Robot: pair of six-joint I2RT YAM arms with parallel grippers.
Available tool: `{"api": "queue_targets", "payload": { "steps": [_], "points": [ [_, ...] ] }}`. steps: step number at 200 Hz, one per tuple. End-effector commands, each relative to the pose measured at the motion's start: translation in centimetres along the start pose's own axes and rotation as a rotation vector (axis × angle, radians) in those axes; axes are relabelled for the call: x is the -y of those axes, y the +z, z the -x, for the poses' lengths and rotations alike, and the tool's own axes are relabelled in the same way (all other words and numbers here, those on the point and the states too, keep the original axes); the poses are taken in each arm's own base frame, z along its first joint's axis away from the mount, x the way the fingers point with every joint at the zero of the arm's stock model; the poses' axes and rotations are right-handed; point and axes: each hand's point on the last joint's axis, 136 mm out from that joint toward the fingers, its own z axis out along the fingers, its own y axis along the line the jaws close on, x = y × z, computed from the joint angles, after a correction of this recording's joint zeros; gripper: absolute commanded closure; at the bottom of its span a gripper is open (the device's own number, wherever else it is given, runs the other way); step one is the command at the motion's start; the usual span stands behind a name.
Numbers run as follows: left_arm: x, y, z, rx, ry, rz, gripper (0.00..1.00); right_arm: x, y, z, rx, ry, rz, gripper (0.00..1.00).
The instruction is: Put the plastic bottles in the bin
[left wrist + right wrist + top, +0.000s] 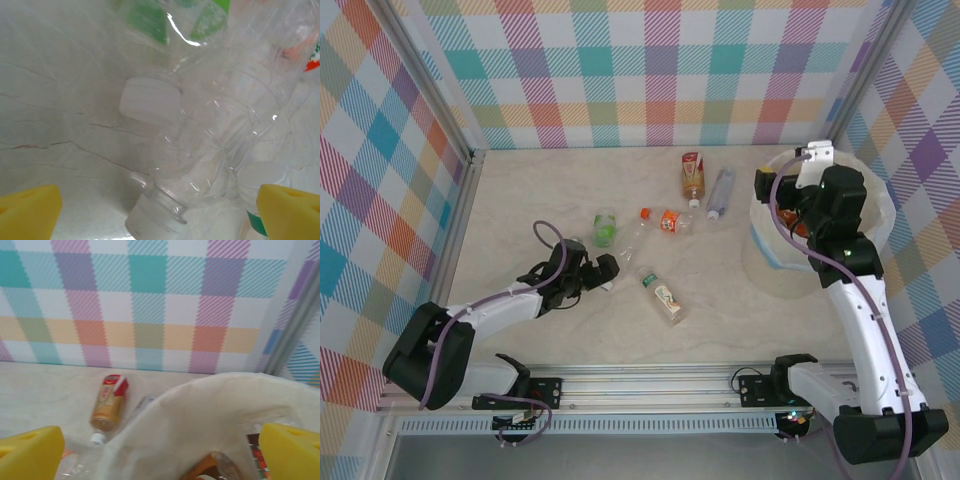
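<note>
Right now your left claw point(160, 216) is sitting low over the surface point(55, 100), its yellow fingertips point(27, 212) spread wide and gripping nothing. A clear crumpled bottle point(210, 130) is lying between them, its white cap point(152, 220) pointing back toward the wrist camera.

From above, you are seeing that claw point(603, 270) resting just beside a white-capped bottle point(660, 293) with a green band below the cap. Four more bottles are lying loose farther out on the surface: a green-labelled one point(605, 228), an orange-labelled one point(668, 221), a tan-labelled one point(693, 177) and a bluish one point(720, 192).

Your right claw point(790, 200) is hovering over the bin point(770, 275) at the right side, fingers apart and empty. Through its wrist camera the bin's white bag point(200, 415) is spreading between the fingertips point(292, 450), and orange and red scraps of colour are showing inside.
</note>
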Motion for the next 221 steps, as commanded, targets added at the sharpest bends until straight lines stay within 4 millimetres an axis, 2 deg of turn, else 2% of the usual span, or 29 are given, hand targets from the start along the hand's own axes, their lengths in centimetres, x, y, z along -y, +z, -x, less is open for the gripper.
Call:
{"api": "queue_targets", "payload": {
  "steps": [1,35,57,111,166,198,221],
  "points": [
    [2.3,0.4,0.4,-0.029,0.107,-0.083,0.0,-3.1,-1.5,1.7,0.12,0.08,0.185,0.01],
    [3.8,0.9,-0.9,-0.069,0.225,-0.153,0.03,-6.4,-3.3,1.5,0.166,0.119,0.388,0.0],
    [4.3,1.6,-2.1,-0.106,0.326,-0.134,0.08,-7.6,-3.8,1.1,0.184,0.136,0.466,0.0],
    [4.3,3.2,-4.3,-0.14,0.517,-0.003,0.23,-7.5,-3.6,0.8,0.187,0.156,0.457,0.0],
    [2.9,3.8,-4.1,-0.092,0.49,0.106,0.39,-7.7,-3.4,0.1,0.17,0.164,0.467,0.0],
    [2.6,4.1,-4.2,-0.094,0.479,0.121,0.38,-8.3,-3.2,-0.3,0.157,0.178,0.502,0.0],
    [2.4,4.6,-4.6,-0.116,0.479,0.14,0.38,-9.7,-2.8,-0.6,0.141,0.223,0.591,0.0]
  ]
}}
